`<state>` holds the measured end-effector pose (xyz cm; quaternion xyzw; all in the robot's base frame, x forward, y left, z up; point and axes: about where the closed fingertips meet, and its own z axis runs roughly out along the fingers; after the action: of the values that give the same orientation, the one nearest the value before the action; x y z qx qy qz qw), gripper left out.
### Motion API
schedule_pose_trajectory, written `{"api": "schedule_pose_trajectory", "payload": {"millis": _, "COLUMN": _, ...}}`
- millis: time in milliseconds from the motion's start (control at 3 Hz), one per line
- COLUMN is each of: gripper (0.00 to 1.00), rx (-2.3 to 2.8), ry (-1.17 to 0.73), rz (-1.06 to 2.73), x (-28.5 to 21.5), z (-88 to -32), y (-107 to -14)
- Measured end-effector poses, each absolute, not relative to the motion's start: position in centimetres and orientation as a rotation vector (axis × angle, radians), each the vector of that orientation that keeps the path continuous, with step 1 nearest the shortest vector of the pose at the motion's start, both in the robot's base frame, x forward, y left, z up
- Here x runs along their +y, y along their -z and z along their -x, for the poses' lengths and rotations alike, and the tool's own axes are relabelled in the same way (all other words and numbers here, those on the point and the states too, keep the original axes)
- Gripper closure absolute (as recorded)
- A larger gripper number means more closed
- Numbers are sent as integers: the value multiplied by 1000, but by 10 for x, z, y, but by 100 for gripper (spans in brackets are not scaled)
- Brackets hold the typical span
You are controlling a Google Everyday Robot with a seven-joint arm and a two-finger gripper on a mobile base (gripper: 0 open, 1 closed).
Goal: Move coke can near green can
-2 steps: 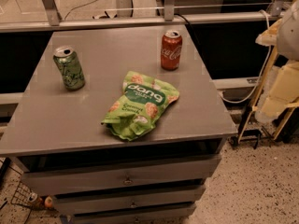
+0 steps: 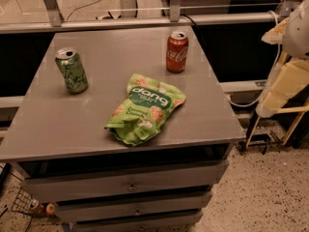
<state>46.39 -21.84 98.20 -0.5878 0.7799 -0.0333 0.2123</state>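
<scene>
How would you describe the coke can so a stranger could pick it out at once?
On top of the grey drawer cabinet, toward its far right, stands the coke can, behind the snack bag. It is the only red can: the green can stands at the left, the gripper hangs off the right edge.

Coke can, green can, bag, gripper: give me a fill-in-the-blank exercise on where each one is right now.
The coke can stands ___ on the table, toward its far right.
The green can stands near the table's ___ edge.
The snack bag lies nearer the table's ___ edge than either can.
The gripper hangs beyond the table's ___ edge, away from both cans.
Missing words: upright, left, front, right.
</scene>
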Motion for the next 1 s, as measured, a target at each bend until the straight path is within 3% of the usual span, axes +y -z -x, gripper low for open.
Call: {"api": "schedule_pose_trajectory", "payload": {"millis": 1000, "gripper": 0, "rx": 1824, "ry": -292, "rz": 1095, "x": -213, "z": -656, "y": -966}}
